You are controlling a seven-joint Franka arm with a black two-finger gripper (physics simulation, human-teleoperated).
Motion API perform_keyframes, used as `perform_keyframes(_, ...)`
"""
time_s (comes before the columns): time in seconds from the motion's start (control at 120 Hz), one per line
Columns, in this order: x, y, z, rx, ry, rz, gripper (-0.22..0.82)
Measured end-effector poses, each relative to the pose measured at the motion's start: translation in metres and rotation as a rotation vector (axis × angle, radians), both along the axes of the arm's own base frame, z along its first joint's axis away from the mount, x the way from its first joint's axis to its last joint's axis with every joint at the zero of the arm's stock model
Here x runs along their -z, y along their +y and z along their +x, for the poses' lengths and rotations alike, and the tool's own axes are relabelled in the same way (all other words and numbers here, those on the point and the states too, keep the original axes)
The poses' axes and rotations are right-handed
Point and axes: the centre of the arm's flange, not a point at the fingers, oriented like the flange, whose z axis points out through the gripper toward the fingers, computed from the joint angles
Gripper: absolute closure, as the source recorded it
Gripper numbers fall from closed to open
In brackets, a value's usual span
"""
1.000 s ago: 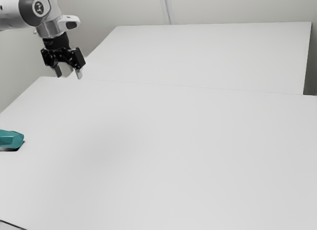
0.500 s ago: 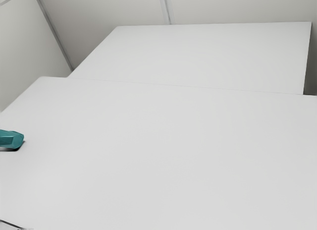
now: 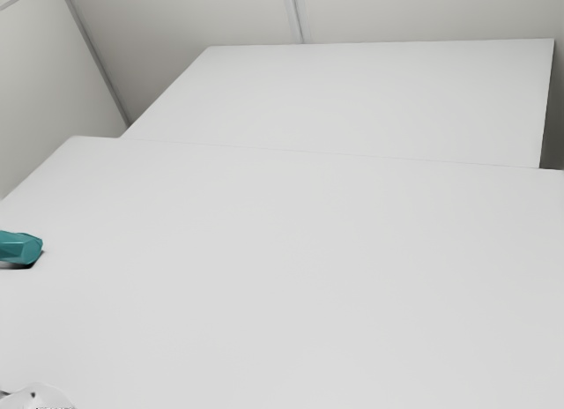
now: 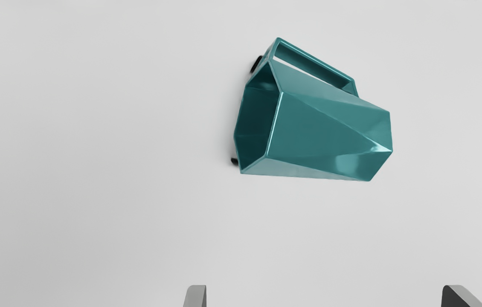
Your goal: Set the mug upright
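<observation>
**While your gripper point(image 4: 325, 288) is gaping wide and empty, the mug point(image 4: 322, 123) is lying on its side**

You are looking at a teal, faceted mug that is resting on the white table point(image 4: 96, 128), tipped over rather than standing. In the wrist view it is lying out ahead of your fingertips, well apart from both. Its body is running roughly along the same direction as the line from one fingertip to the other, at a slight slant, and it is narrowing from the mouth point(image 4: 256, 123) toward the base point(image 4: 381, 147). The open mouth is facing sideways, and you are seeing a little way into its darker inside. The handle point(image 4: 315, 64) is sitting on the side of the body that is facing away from your fingertips, and a sliver of table is showing through its gap. Two small dark patches point(image 4: 256, 64) are showing against the table beside the mouth, one near the handle and one near the opposite side of the rim.

Your gripper is holding nothing: its two fingers are standing far apart, with bare table showing between the tips.

In the exterior view, the mug is lying at the exterior view's left edge, which is cutting off part of it. Your arm point(image 3: 40, 398) is showing as a pale, rounded piece at that view's lower left corner. Beyond the table's far edge, a second white surface point(image 3: 370, 100) is stretching toward the pale wall point(image 3: 167, 39).
</observation>
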Motion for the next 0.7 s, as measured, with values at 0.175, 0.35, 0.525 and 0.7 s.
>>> perform_keyframes(0.175,0.044,0.019,-0.004,0.100,-0.132,-0.061,0.00)
perform_keyframes(0.35,0.081,0.029,-0.008,0.161,-0.248,-0.112,0.00)
perform_keyframes(0.525,0.102,0.035,-0.013,0.218,-0.344,-0.134,0.00)
perform_keyframes(0.7,0.118,0.036,-0.014,0.264,-0.401,-0.146,0.00)
